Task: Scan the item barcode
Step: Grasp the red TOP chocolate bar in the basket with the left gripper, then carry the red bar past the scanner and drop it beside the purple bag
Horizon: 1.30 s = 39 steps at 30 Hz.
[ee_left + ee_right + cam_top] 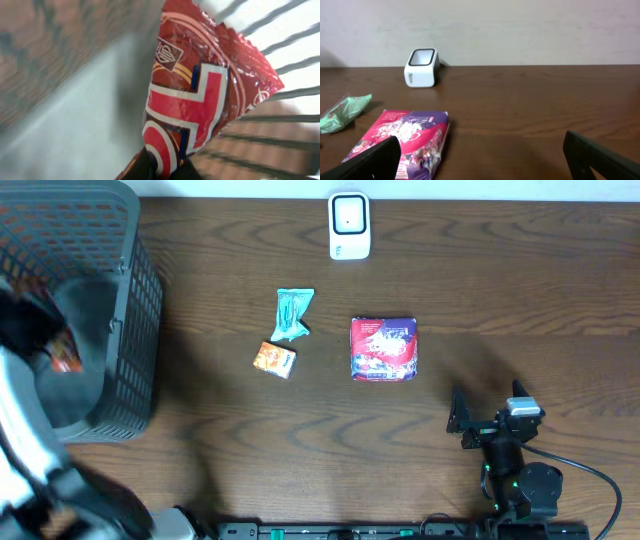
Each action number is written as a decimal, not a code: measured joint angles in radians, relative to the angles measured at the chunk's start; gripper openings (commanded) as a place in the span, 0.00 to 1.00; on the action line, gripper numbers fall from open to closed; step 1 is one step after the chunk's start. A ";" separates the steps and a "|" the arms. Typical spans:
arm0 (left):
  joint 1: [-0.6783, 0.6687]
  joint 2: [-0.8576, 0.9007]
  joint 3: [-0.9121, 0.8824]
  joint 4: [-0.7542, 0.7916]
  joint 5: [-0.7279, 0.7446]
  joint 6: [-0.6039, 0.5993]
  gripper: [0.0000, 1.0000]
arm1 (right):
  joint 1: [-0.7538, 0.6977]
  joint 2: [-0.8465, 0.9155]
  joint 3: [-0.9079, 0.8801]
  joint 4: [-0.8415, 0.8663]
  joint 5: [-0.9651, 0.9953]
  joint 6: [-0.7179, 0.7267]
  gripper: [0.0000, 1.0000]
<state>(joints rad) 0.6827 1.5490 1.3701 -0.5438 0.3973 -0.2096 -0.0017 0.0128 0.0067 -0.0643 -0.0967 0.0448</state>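
Grip on: pinching red packet point(195, 100) tight at its lower end with left gripper point(162, 167), arm bent down inside the basket point(130, 310) at the left end of the table point(250, 470). Over right, parked above the table, right gripper point(485, 160) spread wide, aimed toward scanner point(349, 225), pink pouch point(405, 135) just ahead.

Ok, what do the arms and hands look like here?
Right arm is black with a green light, a pale grey camera block at the wrist and a black cable; its hand has flat black fingers. Left arm looks white and black, blurred.
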 measured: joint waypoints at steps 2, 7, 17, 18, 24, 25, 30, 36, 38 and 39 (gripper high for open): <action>-0.005 -0.100 0.013 0.058 0.064 -0.062 0.07 | 0.000 0.000 0.000 0.000 0.000 0.000 0.99; -0.069 -0.280 0.022 0.137 0.142 -0.221 0.07 | 0.000 0.000 0.000 0.000 0.000 0.000 0.99; -0.597 -0.400 0.022 0.147 0.166 -0.310 0.07 | 0.000 0.000 0.000 0.000 0.000 0.000 0.99; -0.648 -0.396 0.022 0.141 0.154 -0.310 0.07 | 0.000 0.000 0.000 0.000 0.000 0.000 0.99; -0.925 -0.317 0.022 0.079 -0.040 -0.311 0.07 | 0.000 0.000 0.000 0.000 0.000 0.000 0.99; -0.969 -0.290 0.022 0.068 -0.088 -0.312 0.07 | 0.000 0.000 0.000 0.000 0.000 0.000 0.99; -1.122 -0.130 0.022 0.015 -0.272 -0.346 0.07 | 0.000 0.000 0.000 0.000 0.000 0.000 0.99; -1.223 0.082 0.022 0.008 -0.356 -0.378 0.07 | 0.000 0.000 0.000 0.000 0.000 0.000 0.99; -1.246 0.146 0.022 0.008 -0.368 -0.397 0.12 | 0.000 0.000 0.000 0.000 0.000 0.000 0.99; -1.257 0.179 0.022 0.008 -0.373 -0.404 0.17 | 0.000 0.000 0.000 0.000 0.000 0.000 0.99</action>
<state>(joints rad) -0.5743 1.7275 1.3918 -0.5354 0.0246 -0.6132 -0.0017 0.0128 0.0067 -0.0643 -0.0971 0.0448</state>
